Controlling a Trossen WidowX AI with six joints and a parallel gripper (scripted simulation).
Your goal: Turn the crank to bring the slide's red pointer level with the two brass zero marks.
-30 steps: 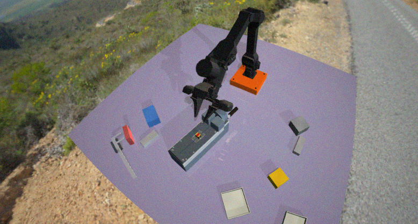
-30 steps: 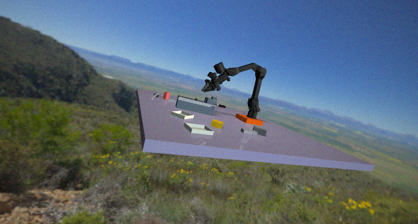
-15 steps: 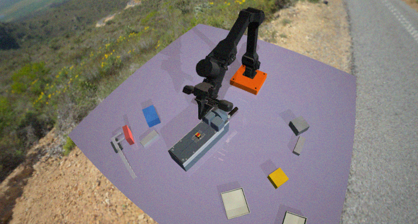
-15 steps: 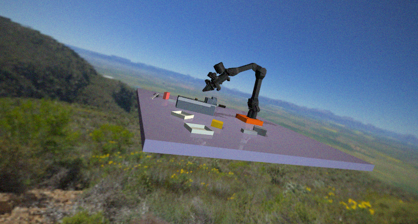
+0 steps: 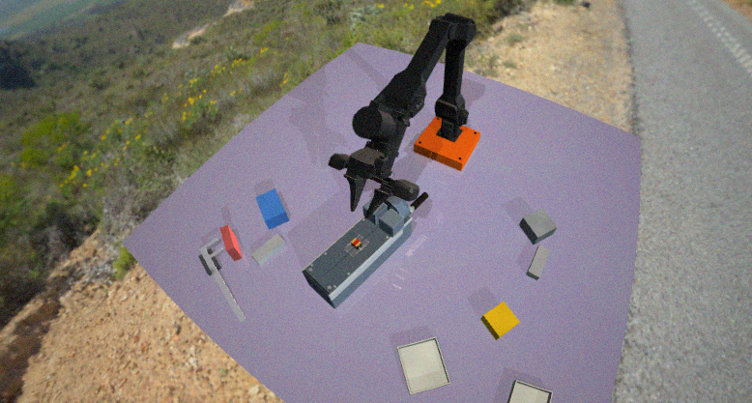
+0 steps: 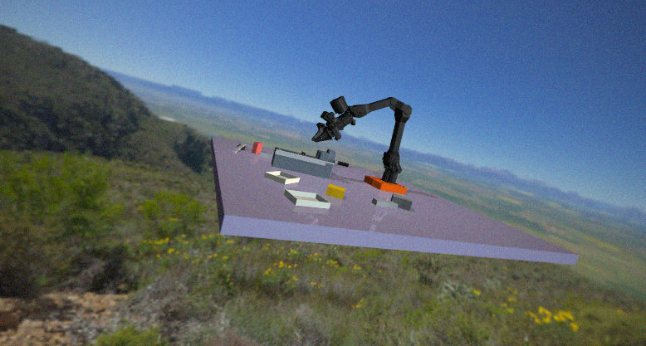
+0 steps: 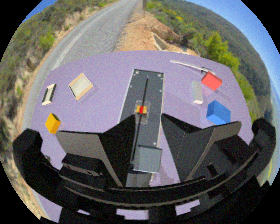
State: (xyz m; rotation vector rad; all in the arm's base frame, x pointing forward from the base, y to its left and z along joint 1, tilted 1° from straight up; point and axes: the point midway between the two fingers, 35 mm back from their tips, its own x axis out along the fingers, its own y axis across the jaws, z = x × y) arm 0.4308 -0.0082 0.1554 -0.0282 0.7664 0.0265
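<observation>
The machine is a long dark grey box with a grey housing at one end. Its small red pointer sits in a window on top, with yellow-gold beside it; whether it is exactly level with the zero marks is too small to tell. The black crank handle sticks out beyond the housing end; the wrist view does not show it. My gripper is open and empty, above the machine, apart from the handle.
A blue block, a red block and a caliper lie on one side. A yellow block, grey blocks and trays are on the other. The orange base stands behind.
</observation>
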